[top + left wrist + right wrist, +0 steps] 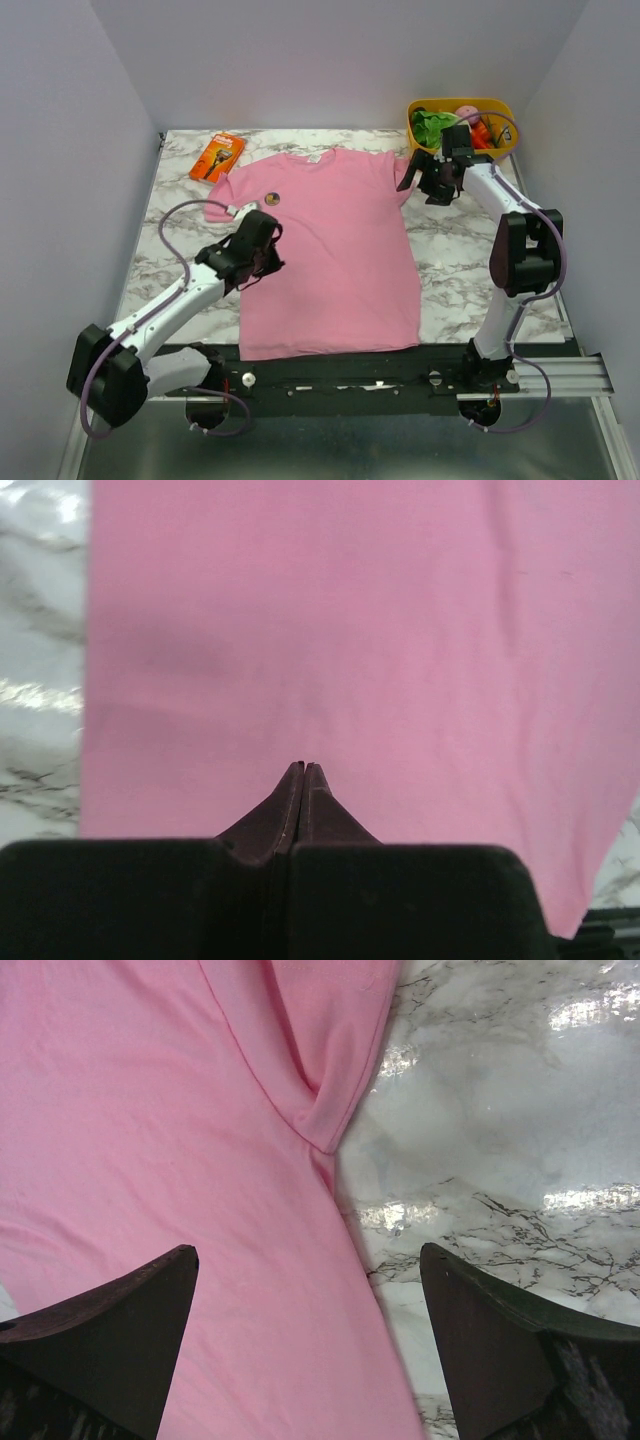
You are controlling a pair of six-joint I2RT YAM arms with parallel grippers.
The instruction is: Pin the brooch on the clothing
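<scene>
The clothing (325, 255), a pink T-shirt, lies flat on the marble table. The brooch (272, 198), a tiny dark round disc, sits on the shirt near its left shoulder. My left gripper (268, 260) hovers over the shirt's left side, a little nearer than the brooch. It is shut with nothing between its fingers (303, 765), and its wrist view shows pink fabric (350, 630) and some bare marble. My right gripper (425, 182) stands open over the shirt's right sleeve and side edge (308, 1250), holding nothing. The sleeve's hem (330, 1110) shows in the right wrist view. Neither wrist view shows the brooch.
An orange rectangular package (217, 156) lies at the back left of the table. A yellow bin (500, 105) with green and orange items stands at the back right, just behind my right gripper. Bare marble (460, 260) flanks the shirt.
</scene>
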